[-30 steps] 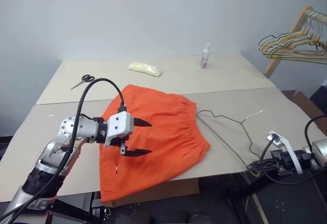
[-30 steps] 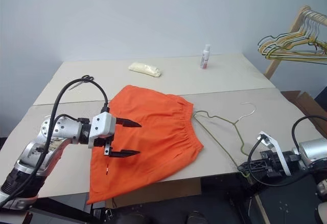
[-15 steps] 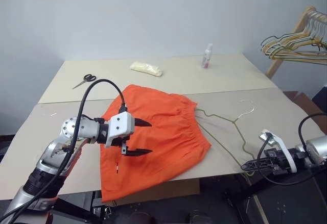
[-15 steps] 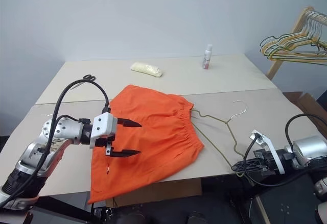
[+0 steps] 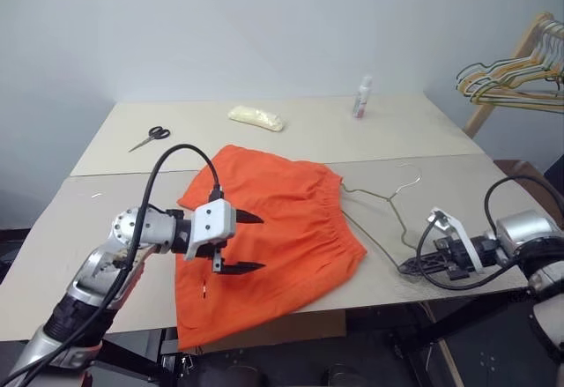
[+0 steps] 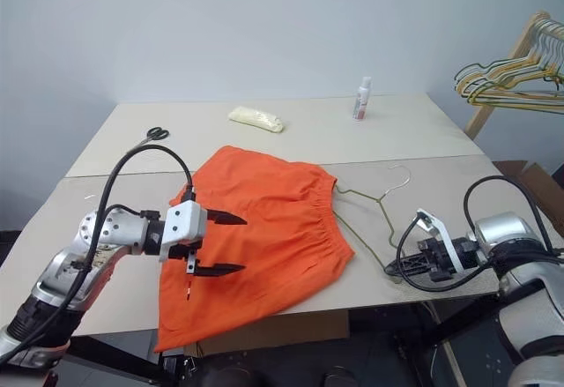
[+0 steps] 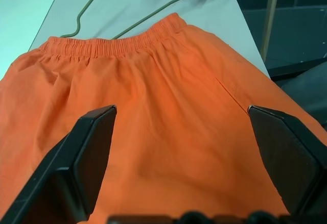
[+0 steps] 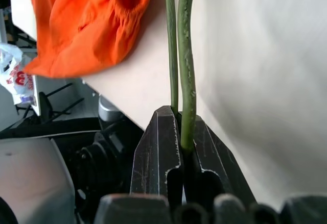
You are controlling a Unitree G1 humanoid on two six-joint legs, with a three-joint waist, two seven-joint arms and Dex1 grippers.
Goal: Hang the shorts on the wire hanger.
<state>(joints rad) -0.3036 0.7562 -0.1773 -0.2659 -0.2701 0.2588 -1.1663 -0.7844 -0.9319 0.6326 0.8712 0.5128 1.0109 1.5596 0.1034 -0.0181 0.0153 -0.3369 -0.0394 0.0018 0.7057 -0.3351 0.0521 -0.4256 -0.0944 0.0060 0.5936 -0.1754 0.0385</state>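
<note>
Matt orange cloth shorts (image 5: 269,228), thin dull metal wire hanger (image 5: 379,219), smooth matt table (image 5: 308,131)

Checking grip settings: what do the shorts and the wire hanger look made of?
The shorts: soft matte woven cloth, judging by the gathered waistband and folds. The wire hanger: thin metal wire, apparently coated dull grey-green; it shows no shine.

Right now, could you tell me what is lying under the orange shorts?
The shorts lie flat on the beige table, their lower hem hanging past its near edge. Whether anything else is beneath the fabric cannot be seen; the wire hanger's far end lies under the waistband.
</note>
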